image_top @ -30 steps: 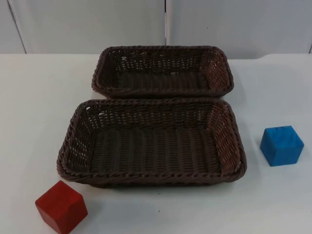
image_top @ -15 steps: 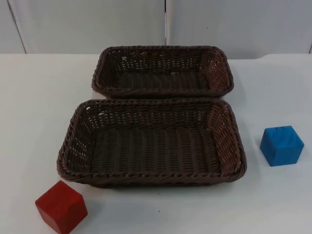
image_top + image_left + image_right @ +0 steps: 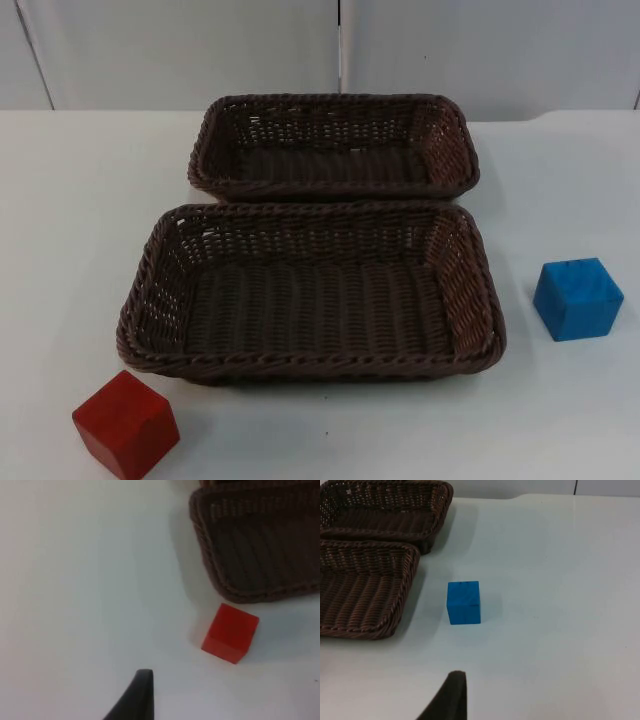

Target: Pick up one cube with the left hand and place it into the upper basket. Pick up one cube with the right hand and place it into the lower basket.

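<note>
Two empty dark brown wicker baskets stand mid-table, the upper basket [image 3: 452, 140] behind the lower basket [image 3: 310, 364]. A red cube [image 3: 126, 424] rests on the table off the lower basket's front left corner. A blue cube [image 3: 578, 299] sits to the right of the lower basket. My left gripper [image 3: 139, 697] hovers above the table, short of the red cube [image 3: 230, 633], which lies just off the lower basket's rim [image 3: 235, 591]. My right gripper [image 3: 451, 696] is held over the table with the blue cube [image 3: 464, 602] ahead of it, apart from it.
The white table [image 3: 80, 200] stretches to the left and right of the baskets. A grey partition wall [image 3: 180, 50] closes the far edge. Both baskets' rims [image 3: 405, 580] stand beside the blue cube.
</note>
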